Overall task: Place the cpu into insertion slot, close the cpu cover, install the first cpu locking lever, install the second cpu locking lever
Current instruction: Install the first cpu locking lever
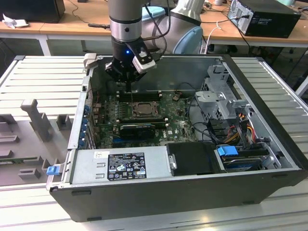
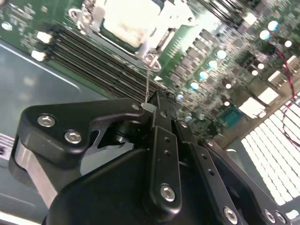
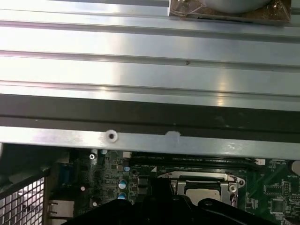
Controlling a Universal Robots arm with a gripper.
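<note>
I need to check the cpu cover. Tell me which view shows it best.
The exterior view: the cpu cover shows whole, lying flat over the socket below the gripper. The second wrist view catches its bright metal cut off at the frame edge; the first wrist view shows part behind the gripper body.

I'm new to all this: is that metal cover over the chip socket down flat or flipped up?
Down. The cpu cover lies flat over the insertion slot, and the cpu shows pale through its cut-out.

Blue drive caddy (image 1: 227, 150) beside labelled power supply (image 1: 120, 166).
</note>
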